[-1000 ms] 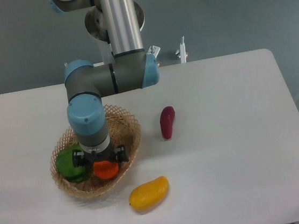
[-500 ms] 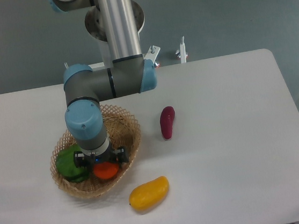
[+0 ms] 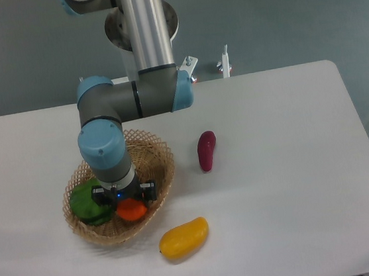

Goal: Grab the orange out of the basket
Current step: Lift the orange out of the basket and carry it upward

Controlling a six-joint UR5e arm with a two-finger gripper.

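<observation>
Camera view: gripper [image 3: 126, 202] hides part of the orange [image 3: 134, 211] in the basket [image 3: 155, 148]; its grip cannot be told.

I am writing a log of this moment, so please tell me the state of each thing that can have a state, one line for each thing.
gripper: lowered into the basket right over the orange; fingers in view, but whether they are closing on it cannot be told.
orange: in the basket, partly covered by the gripper.
green vegetable: lying in the basket, beside the orange.
basket: upright on the table.
yellow fruit: lying on the table, outside the basket.
purple vegetable: lying on the table, apart.
</observation>
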